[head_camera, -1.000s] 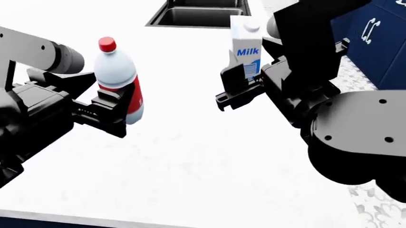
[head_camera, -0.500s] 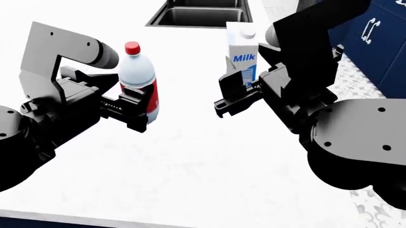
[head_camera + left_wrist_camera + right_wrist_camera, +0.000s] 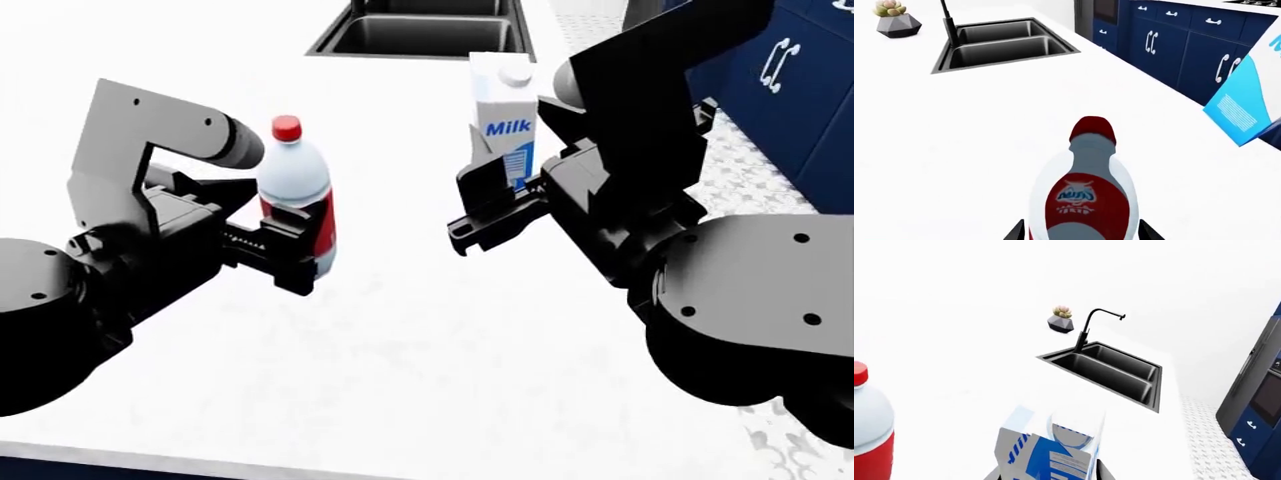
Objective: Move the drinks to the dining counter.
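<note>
My left gripper [image 3: 296, 250] is shut on the clear bottle [image 3: 296, 190] with red cap and red label, holding it upright over the white dining counter [image 3: 400, 330]. The left wrist view shows the bottle [image 3: 1084, 200] between the dark fingertips [image 3: 1014, 233]. The white-and-blue Milk carton [image 3: 505, 120] stands upright in my right gripper [image 3: 497, 195], which is shut on its lower part, over the same counter near the sink. In the right wrist view the carton [image 3: 1051, 450] fills the space between the jaws and the bottle [image 3: 871, 430] shows beside it.
An inset dark steel double sink [image 3: 427, 30] with a black tap [image 3: 1091, 327] lies beyond both drinks. A small potted succulent [image 3: 1061, 320] sits past the sink. Navy cabinets [image 3: 787, 70] stand to the right across a patterned floor [image 3: 787, 440].
The left arm has carried the bottle further right and slightly down, toward the counter's middle. The carton in the right gripper has shifted slightly left.
</note>
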